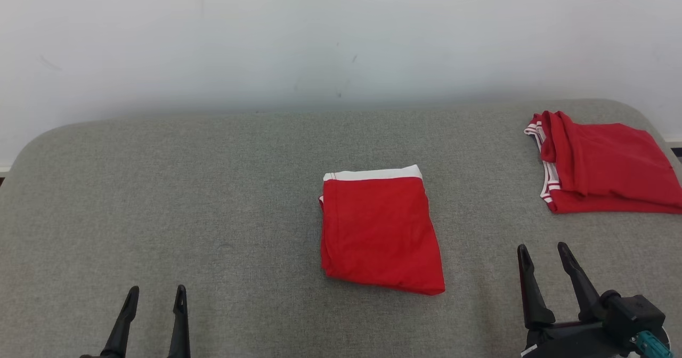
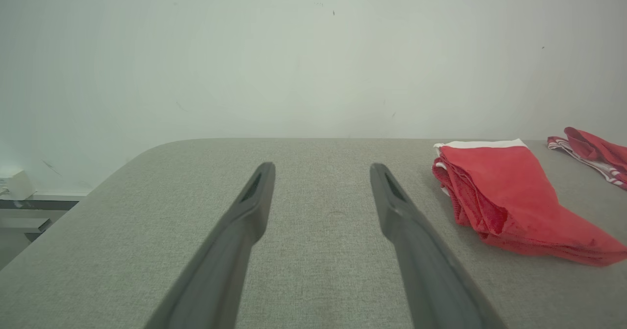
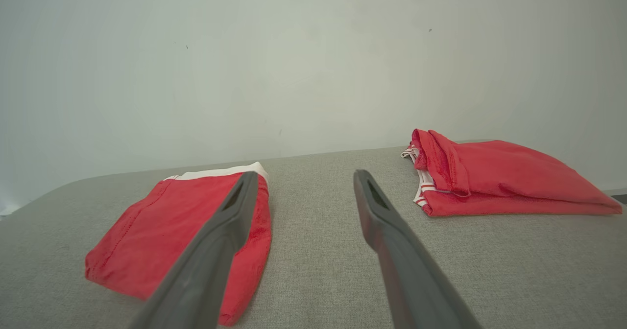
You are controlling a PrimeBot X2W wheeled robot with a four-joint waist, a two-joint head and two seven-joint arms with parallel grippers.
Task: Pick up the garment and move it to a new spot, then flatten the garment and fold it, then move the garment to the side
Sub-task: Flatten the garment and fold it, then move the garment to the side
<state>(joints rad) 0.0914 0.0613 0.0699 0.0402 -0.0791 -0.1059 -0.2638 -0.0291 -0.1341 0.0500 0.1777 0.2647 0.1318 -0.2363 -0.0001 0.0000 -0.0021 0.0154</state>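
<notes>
Red garment lies folded; my left hand and right hand are released; pinching one layer could unfold it.

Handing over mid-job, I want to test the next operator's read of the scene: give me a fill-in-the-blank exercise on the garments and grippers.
1. The folded garment in the middle of the grey surface has a ___ band along its far edge.
2. The second red garment lies at the far corner on the robot's ___ side.
3. The left gripper and right gripper hold nothing; both have their jaws ___.

Missing words: white; right; open.
</notes>
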